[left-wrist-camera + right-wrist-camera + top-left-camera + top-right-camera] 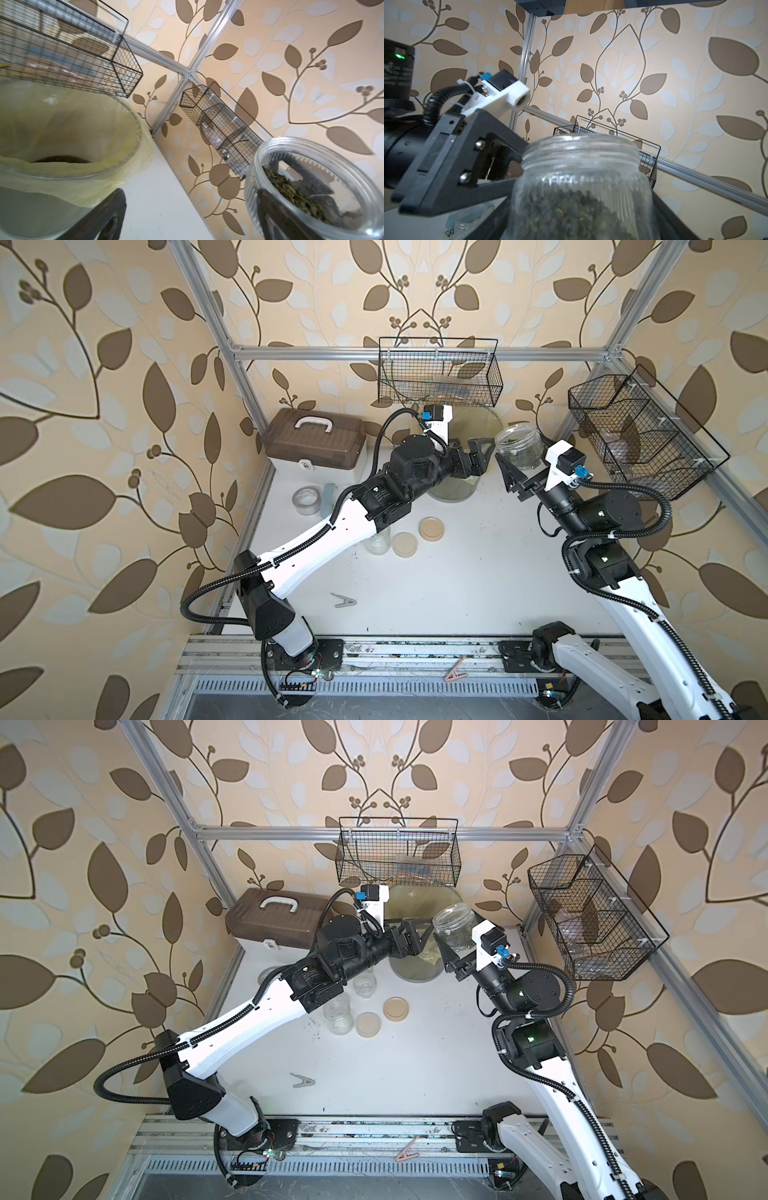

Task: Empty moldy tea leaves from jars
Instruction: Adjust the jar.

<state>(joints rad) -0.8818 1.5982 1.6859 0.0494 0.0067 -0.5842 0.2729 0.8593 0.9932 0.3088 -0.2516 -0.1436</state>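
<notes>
The right tool [515, 466] is closed on a lidless glass jar [519, 445], held raised off the bench [415, 1073] just beside the yellow-lined bin [133, 133]. The right wrist view shows moldy tea leaves [571, 212] in its lower part. The left tool [478, 458] stands wide open and holds nothing, just beside the jar. A top view shows an empty jar [365, 984] and a second empty jar [338, 1017] beside two beige lids [395, 1009].
</notes>
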